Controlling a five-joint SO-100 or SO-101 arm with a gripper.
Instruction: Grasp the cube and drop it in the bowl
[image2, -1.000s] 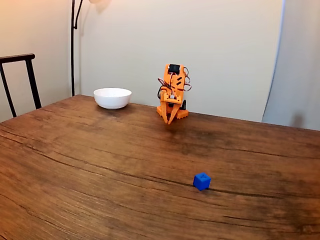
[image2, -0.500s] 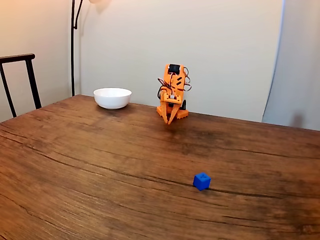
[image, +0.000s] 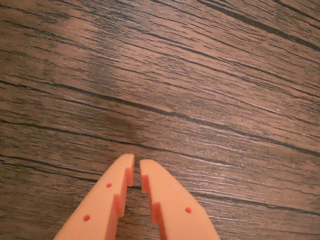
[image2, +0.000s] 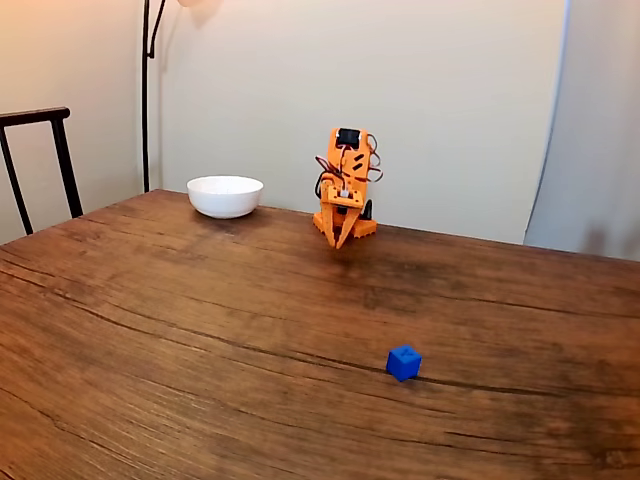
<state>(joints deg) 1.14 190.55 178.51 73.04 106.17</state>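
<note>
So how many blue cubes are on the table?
1. The blue cube sits on the wooden table toward the front right in the fixed view, far from the white bowl at the back left.

Table (image2: 180, 330): broad bare wood between far and near edges. Obstacles: cube (image2: 404, 362), alone toward the near edge, right of centre; bowl (image2: 225, 195), at the far edge, left; chair (image2: 40, 160) beyond the left edge.

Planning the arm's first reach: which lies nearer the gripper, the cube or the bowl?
The white bowl, at the table's far edge left of the gripper in the fixed view. The blue cube sits much farther forward, near the camera.
</note>
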